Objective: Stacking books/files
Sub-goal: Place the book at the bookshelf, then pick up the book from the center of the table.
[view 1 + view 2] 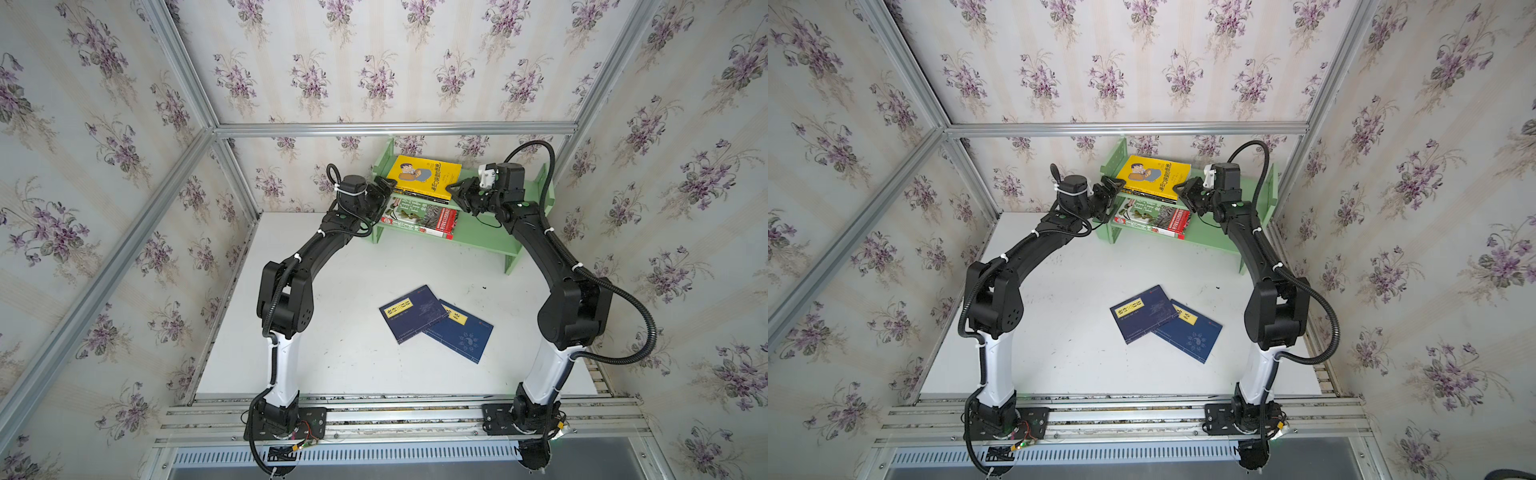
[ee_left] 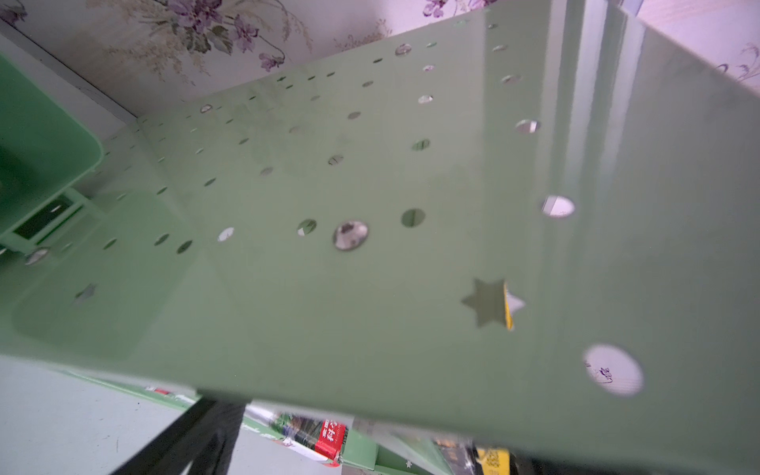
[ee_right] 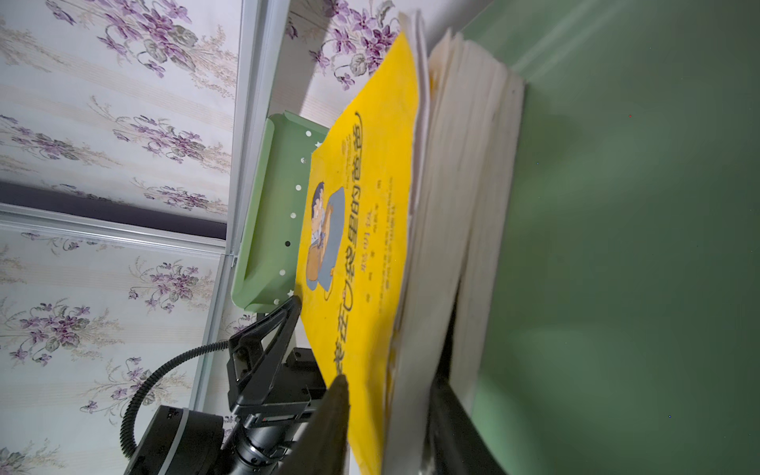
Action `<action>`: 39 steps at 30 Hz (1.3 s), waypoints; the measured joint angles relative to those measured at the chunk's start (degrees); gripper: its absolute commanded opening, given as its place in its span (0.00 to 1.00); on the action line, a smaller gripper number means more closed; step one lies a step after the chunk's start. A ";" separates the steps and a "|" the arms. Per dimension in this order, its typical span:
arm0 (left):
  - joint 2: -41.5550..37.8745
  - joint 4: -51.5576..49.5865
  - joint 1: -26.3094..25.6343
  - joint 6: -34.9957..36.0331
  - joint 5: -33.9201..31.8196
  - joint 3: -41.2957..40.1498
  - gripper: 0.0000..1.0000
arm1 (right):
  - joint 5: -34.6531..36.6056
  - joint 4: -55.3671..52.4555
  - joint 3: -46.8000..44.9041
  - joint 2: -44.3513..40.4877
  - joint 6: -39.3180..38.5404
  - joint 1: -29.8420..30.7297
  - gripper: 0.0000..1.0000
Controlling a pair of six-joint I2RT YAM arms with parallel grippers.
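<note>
Two navy books lie flat near the middle of the white worktop's [image 1: 332,291] front edge, not yet shelved. The upper navy book [image 1: 409,313] overlaps a corner of the lower navy book [image 1: 461,336].

At the far edge stands the green shelf [image 1: 490,245]. Its lower tier carries the plant-photo book [image 1: 419,218] toward the left end. On the upper tier, the yellow cartoon book [image 1: 426,176] tops a small pile.

The right gripper [image 1: 455,191] straddles that book's right edge, but I cannot tell whether it is clamped or slack. The left gripper [image 1: 384,185], jaws apart and empty, sits at the pile's left corner, probably to square it.
</note>
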 measured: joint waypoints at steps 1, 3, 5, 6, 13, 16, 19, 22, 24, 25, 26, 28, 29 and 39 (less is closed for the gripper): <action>0.09 -0.20 0.00 0.00 0.00 0.24 1.00 | 0.33 -0.76 0.35 -0.15 -0.66 0.00 0.45; 0.20 -0.79 0.00 0.00 0.00 0.70 1.00 | 1.42 -3.26 1.57 -0.09 -1.81 -0.04 0.45; 0.24 -1.40 0.00 -0.02 -0.04 1.11 1.00 | 2.01 -5.46 3.23 0.13 -2.75 -0.13 0.45; 0.24 -1.49 0.00 -0.02 -0.04 1.29 1.00 | 2.34 -5.86 3.85 0.24 -3.21 -0.13 0.45; 0.26 -2.01 0.02 -0.07 -0.04 2.27 1.00 | 2.01 -8.39 7.23 2.69 -4.66 -0.11 0.43; 0.26 -2.27 0.00 0.11 0.04 3.63 1.00 | 1.64 -9.25 8.02 2.93 -5.11 -0.11 0.49; -0.13 -1.27 -0.07 1.68 0.52 4.46 1.00 | 1.42 -9.57 8.63 2.29 -6.58 -0.09 0.61; -1.99 -0.09 -0.07 2.97 1.36 2.82 1.00 | 2.89 -9.90 8.04 0.33 -8.57 -0.07 0.68; -3.85 0.48 -0.07 3.89 1.62 0.50 1.00 | 3.80 -9.88 6.86 -1.88 -10.14 -0.11 0.71; -4.94 1.09 -0.07 4.50 1.86 -0.74 0.99 | 4.15 -9.81 6.25 -2.89 -10.80 -0.11 0.73; -6.43 2.19 -0.07 5.42 2.08 -2.23 1.00 | 4.22 -9.53 5.16 -4.09 -11.63 -0.11 0.74; -10.36 4.37 -0.07 7.23 2.93 -5.99 1.00 | 4.46 -8.92 2.05 -6.58 -12.76 -0.11 0.75; -12.87 5.11 -0.09 8.37 3.56 -8.50 1.00 | 4.42 -8.39 0.07 -7.91 -13.16 -0.11 0.75; -36.06 -2.08 -2.78 25.35 4.52 -36.57 1.00 | 5.01 1.01 -28.06 -24.52 -14.73 0.76 0.83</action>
